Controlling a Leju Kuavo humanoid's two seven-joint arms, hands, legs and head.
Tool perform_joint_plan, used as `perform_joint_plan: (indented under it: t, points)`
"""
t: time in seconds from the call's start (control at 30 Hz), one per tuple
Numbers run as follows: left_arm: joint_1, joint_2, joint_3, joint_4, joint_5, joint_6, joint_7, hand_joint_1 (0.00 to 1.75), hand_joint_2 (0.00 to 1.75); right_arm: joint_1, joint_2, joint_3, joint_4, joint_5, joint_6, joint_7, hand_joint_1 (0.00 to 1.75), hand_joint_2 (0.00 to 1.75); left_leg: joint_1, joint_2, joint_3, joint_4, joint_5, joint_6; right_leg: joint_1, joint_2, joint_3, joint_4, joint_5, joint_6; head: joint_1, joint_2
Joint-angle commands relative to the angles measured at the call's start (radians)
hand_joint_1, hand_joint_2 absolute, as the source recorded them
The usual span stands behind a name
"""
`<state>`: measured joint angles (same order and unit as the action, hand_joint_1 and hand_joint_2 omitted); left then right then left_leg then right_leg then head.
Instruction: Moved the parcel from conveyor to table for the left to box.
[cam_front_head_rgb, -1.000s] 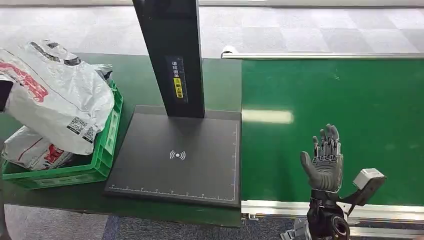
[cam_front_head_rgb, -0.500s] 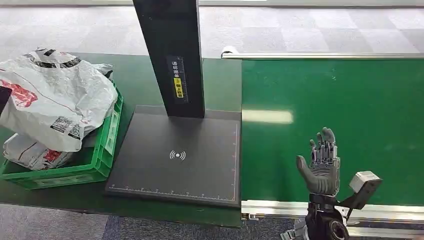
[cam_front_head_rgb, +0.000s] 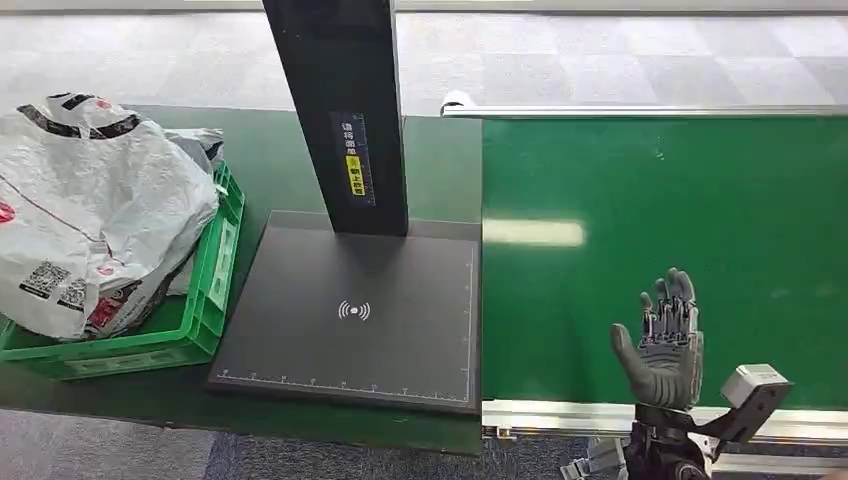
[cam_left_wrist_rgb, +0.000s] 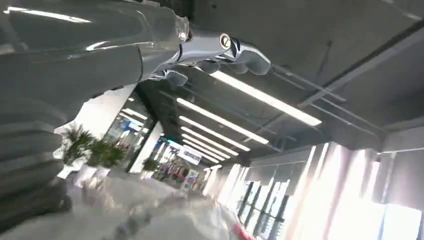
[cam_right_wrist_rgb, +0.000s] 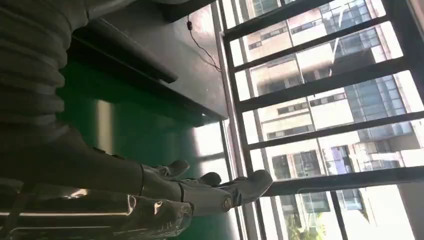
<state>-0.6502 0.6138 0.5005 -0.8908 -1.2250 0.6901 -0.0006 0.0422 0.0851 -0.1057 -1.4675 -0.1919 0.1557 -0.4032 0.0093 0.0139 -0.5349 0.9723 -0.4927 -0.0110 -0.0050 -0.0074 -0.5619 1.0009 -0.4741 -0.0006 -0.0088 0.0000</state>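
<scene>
I am looking down from the head camera and working outward from the near edge; at about five o'clock my right hand (cam_front_head_rgb: 664, 340) is standing upright over the near rim of the conveyor belt (cam_front_head_rgb: 700, 210), palm raised, fingers apart and holding nothing; the right wrist camera is showing those same fingers (cam_right_wrist_rgb: 220, 192) extended with nothing between them. Past it, from three o'clock up toward one, the green belt is carrying no parcel that I can see, so nothing is waiting there for pickup. At six o'clock the dark scanning pad (cam_front_head_rgb: 350, 310) on the table is lying bare, with its black post (cam_front_head_rgb: 340, 110) rising toward twelve. Over at nine o'clock the white parcel (cam_front_head_rgb: 85, 210) is sitting in the green crate (cam_front_head_rgb: 215, 270), piled on top of other bags and bulging above the rim. My left hand (cam_left_wrist_rgb: 220, 52) is appearing in the left wrist view with pale crinkled plastic blurred beneath it; I cannot tell whether those fingers are gripping the bag or hanging free of it. I am judging the transfer and the boxing as essentially done; what is left is confirming the left hand's release.
</scene>
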Motion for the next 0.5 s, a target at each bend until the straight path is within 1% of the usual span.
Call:
perform_joint_plan:
  t: [0.03, 0.07, 0.1, 0.13, 0.17, 0.2, 0.23, 0.27, 0.3, 0.33, 0.37, 0.4, 0.43, 0.47, 0.5]
  points:
    - [0.028, -0.161, 0.227, -0.195, 0.088, 0.008, -0.266, 0.00, 1.75, 0.030, 0.027, -0.032, -0.032, -0.002, -0.009, 0.008, 0.00, 1.75, 0.000, -0.005, 0.000, -0.002, 0.001, 0.001, 0.000, -0.003, 0.002, -0.002, 0.000, 0.001, 0.000, 0.000]
    - [0.028, -0.161, 0.227, -0.195, 0.088, 0.008, -0.266, 0.00, 1.75, 0.030, 0.027, -0.032, -0.032, -0.002, -0.009, 0.008, 0.00, 1.75, 0.000, -0.005, 0.000, -0.001, 0.001, 0.001, 0.000, -0.004, 0.001, -0.002, 0.000, 0.001, 0.000, 0.000]
    - [0.072, -0.241, 0.286, -0.313, 0.108, 0.008, -0.350, 0.00, 1.75, 0.021, 0.031, -0.028, -0.023, 0.002, -0.010, 0.009, 0.00, 1.75, 0.000, -0.006, 0.000, -0.001, 0.001, 0.001, 0.000, -0.004, 0.002, -0.003, 0.000, 0.001, 0.000, 0.000]
    - [0.071, -0.258, 0.245, -0.298, 0.100, 0.008, -0.363, 0.00, 1.75, 0.019, 0.026, -0.023, -0.017, 0.008, -0.013, 0.008, 0.00, 1.75, 0.000, -0.005, 0.000, -0.001, 0.001, 0.001, 0.000, -0.003, 0.002, -0.002, 0.000, 0.001, 0.001, 0.000]
    - [0.051, -0.241, 0.165, -0.246, 0.110, -0.048, -0.281, 0.00, 1.75, 0.020, 0.017, -0.024, -0.020, 0.007, -0.026, 0.003, 0.00, 1.75, -0.001, -0.004, 0.001, -0.002, 0.001, 0.001, -0.001, -0.002, 0.003, -0.003, 0.000, 0.001, 0.000, 0.000]
    - [0.025, -0.206, 0.065, -0.213, 0.009, -0.031, -0.116, 0.00, 1.75, 0.024, 0.003, -0.019, -0.026, 0.003, -0.029, 0.003, 0.00, 1.75, -0.001, -0.004, 0.002, -0.003, 0.002, 0.001, -0.001, -0.002, 0.003, -0.004, 0.001, 0.001, 0.000, 0.000]
    - [0.018, -0.193, 0.012, -0.239, 0.024, 0.008, -0.103, 0.00, 1.75, 0.021, -0.004, -0.016, -0.022, -0.006, -0.029, 0.006, 0.00, 1.75, -0.001, -0.004, 0.001, -0.002, 0.002, 0.001, -0.001, -0.003, 0.002, -0.003, 0.001, 0.000, -0.001, 0.000]
    - [0.018, -0.195, 0.009, -0.240, 0.025, 0.008, -0.103, 0.00, 1.75, 0.019, -0.005, -0.016, -0.020, -0.007, -0.030, 0.007, 0.00, 1.75, -0.001, -0.005, 0.001, -0.002, 0.002, 0.001, -0.001, -0.004, 0.002, -0.003, 0.001, 0.000, 0.000, 0.000]
    - [0.037, -0.238, -0.037, -0.311, 0.355, -0.043, -0.306, 0.00, 1.75, 0.027, -0.009, -0.015, -0.018, -0.019, -0.037, 0.004, 0.00, 1.75, 0.000, -0.006, -0.001, 0.001, 0.002, 0.001, 0.000, -0.006, 0.001, -0.001, 0.000, 0.000, 0.000, 0.000]
    - [0.061, -0.289, -0.090, -0.379, 0.647, -0.163, -0.413, 0.00, 1.75, 0.042, -0.022, -0.011, -0.017, -0.034, -0.045, -0.004, 0.00, 1.75, 0.000, -0.006, -0.002, 0.001, 0.002, 0.000, 0.000, -0.005, 0.001, -0.001, 0.001, 0.000, 0.000, 0.000]
    - [0.073, -0.311, -0.127, -0.407, 0.629, -0.127, -0.383, 0.00, 1.75, 0.049, -0.028, -0.009, -0.015, -0.041, -0.046, -0.011, 0.00, 1.75, 0.000, -0.004, 0.000, 0.000, 0.001, 0.000, 0.000, -0.004, 0.001, -0.002, 0.001, 0.000, 0.000, 0.000]
    - [0.107, -0.353, -0.167, -0.491, 0.840, -0.213, -0.448, 0.00, 1.75, 0.052, -0.038, -0.005, -0.010, -0.046, -0.044, -0.016, 0.00, 1.75, 0.000, -0.010, -0.001, -0.001, 0.003, 0.001, 0.000, -0.009, 0.003, -0.004, 0.001, 0.000, 0.000, 0.000]
    - [0.157, -0.391, -0.196, -0.576, 0.944, -0.211, -0.532, 0.00, 1.75, 0.049, -0.045, 0.003, 0.000, -0.053, -0.040, -0.020, 0.00, 1.75, -0.001, -0.009, 0.001, -0.001, 0.002, 0.001, -0.001, -0.007, 0.003, -0.003, 0.001, 0.000, -0.001, 0.000]
    - [0.204, -0.401, -0.232, -0.627, 0.948, -0.173, -0.526, 0.00, 1.75, 0.044, -0.048, 0.009, 0.009, -0.058, -0.039, -0.023, 0.00, 1.75, -0.001, -0.010, 0.001, -0.001, 0.002, 0.001, -0.001, -0.008, 0.004, -0.003, 0.000, 0.000, 0.000, 0.000]
    - [0.247, -0.423, -0.248, -0.686, 0.981, -0.126, -0.582, 0.00, 1.75, 0.040, -0.051, 0.016, 0.014, -0.061, -0.039, -0.024, 0.00, 1.75, -0.001, -0.014, 0.001, -0.002, 0.003, 0.002, -0.001, -0.011, 0.005, -0.005, 0.001, 0.001, 0.000, 0.000]
